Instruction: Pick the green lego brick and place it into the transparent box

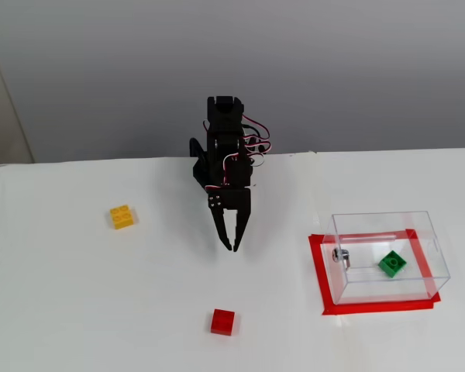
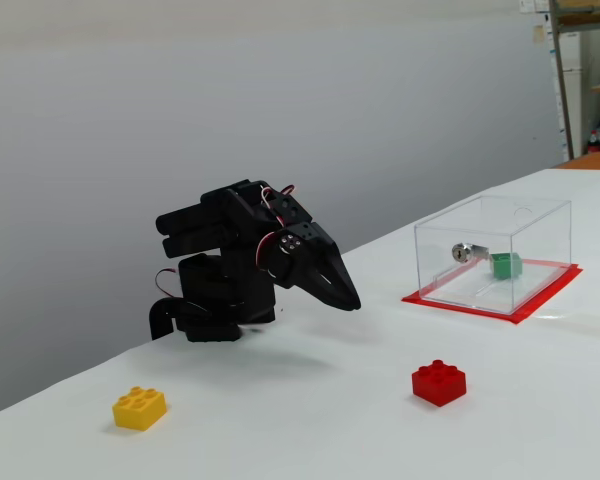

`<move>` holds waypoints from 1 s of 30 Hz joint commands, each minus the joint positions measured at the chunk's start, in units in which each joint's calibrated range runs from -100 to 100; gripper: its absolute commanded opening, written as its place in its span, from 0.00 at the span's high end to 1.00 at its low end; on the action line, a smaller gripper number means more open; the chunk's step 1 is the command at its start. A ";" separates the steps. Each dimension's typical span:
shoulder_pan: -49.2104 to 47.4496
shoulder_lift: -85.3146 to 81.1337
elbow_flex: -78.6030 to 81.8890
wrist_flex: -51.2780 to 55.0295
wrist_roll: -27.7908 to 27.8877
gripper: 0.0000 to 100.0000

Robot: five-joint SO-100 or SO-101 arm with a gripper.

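So from where I'm sitting, the green lego brick [image 1: 392, 263] is already inside the transparent box [image 1: 387, 221], lying on the box floor toward the right half in a fixed view, tilted a bit like a diamond. In the other fixed view I can see it through the clear wall [image 2: 505, 265], just beside the little metal fitting [image 2: 462, 251] on the box's side. The box sits on a rectangle of red tape [image 1: 319, 271] stuck on the white table [image 1: 77, 294].

My gripper [image 1: 234, 246] is nowhere near the box, it's pointing down at bare table in front of the arm's base [image 2: 215, 305], tips just above the surface and holding nothing. The two fingers look pretty much pinched together, only a thin sliver between them near the tips. The arm [image 1: 223, 147] is folded low over itself, red and white wires looping off the side.

The yellow brick [image 1: 122, 216] is off to the left and the red brick [image 1: 223, 322] is down in front, both well apart from the gripper and from each other.

As for labels or writing, I can't read anything anywhere on the arm, the box or the bricks.
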 commanded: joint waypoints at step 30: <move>-0.25 -0.42 -5.83 21.01 -0.09 0.99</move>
